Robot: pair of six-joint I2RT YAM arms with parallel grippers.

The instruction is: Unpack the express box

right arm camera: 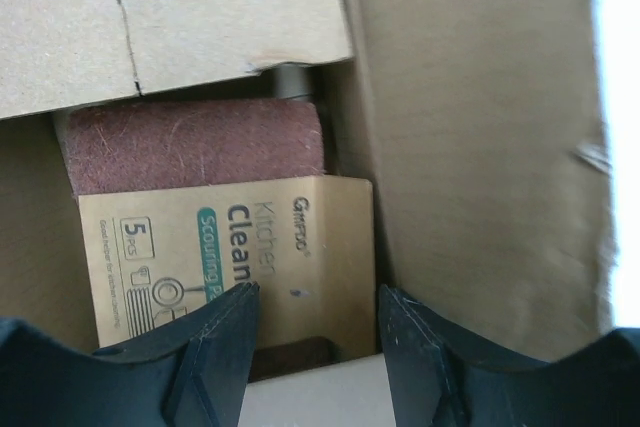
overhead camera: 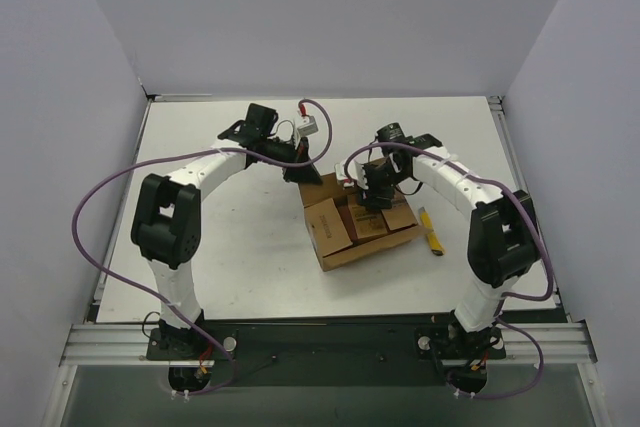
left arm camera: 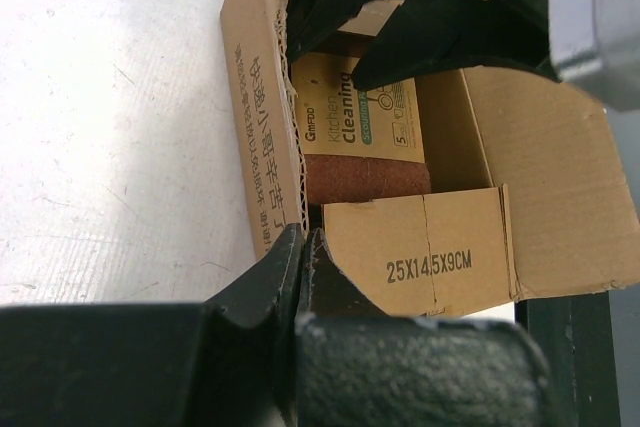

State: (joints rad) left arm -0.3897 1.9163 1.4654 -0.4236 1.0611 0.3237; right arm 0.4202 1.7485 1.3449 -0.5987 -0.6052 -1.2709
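The express box [overhead camera: 331,228] is a brown cardboard carton standing open in the middle of the table, its flaps spread out. Inside lies a flat brown packet of scouring pads with a dark red band [right arm camera: 230,237], also seen in the left wrist view [left arm camera: 365,127]. My left gripper [left arm camera: 303,237] is at the box's far left side [overhead camera: 300,154], jaws pressed together on the edge of a side flap [left arm camera: 262,117]. My right gripper [right arm camera: 318,297] hangs open just above the packet, inside the box opening [overhead camera: 375,192], fingers apart and empty.
A small yellow utility knife [overhead camera: 430,230] lies on the table right of the box. A flap printed 25X14.5X9CM [left arm camera: 430,267] stands beside the packet. The white table [overhead camera: 230,247] is walled on three sides.
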